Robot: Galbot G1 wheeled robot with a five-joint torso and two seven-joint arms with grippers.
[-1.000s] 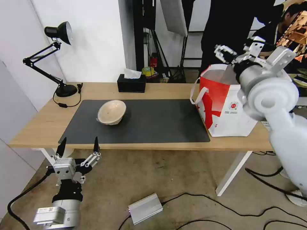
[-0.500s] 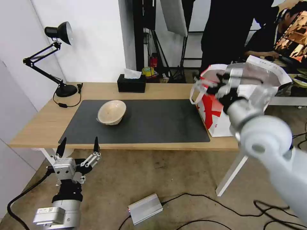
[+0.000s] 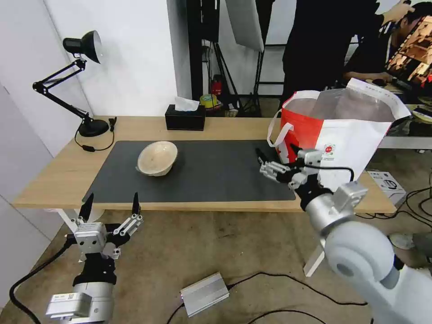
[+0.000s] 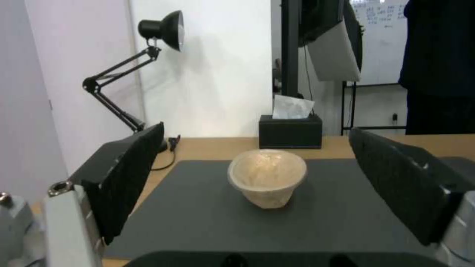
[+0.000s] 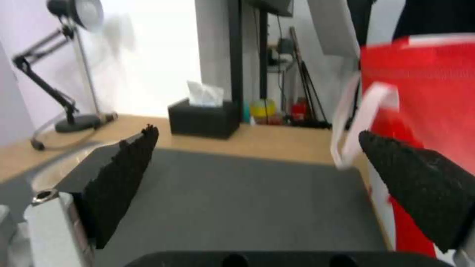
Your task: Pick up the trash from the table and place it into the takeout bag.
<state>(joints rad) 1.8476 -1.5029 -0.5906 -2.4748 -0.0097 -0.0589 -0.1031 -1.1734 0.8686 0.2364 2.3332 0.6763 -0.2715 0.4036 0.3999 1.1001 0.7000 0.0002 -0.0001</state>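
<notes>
One beige bowl is left on the mat, near the table's left end. The bag stands at the right end. The right gripper hovers beside it, wide open and empty. The left gripper waits below the front edge, open too.

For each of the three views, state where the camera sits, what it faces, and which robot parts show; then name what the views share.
Head view: high on the robot, looking down at the table; left gripper low, right gripper by the takeout bag.
Left wrist view: level with the table's near edge, facing the shallow beige bowl between its open fingers.
Right wrist view: above the mat, facing across the table; open fingers.
Shared: the black tissue box and the lamp.
</notes>
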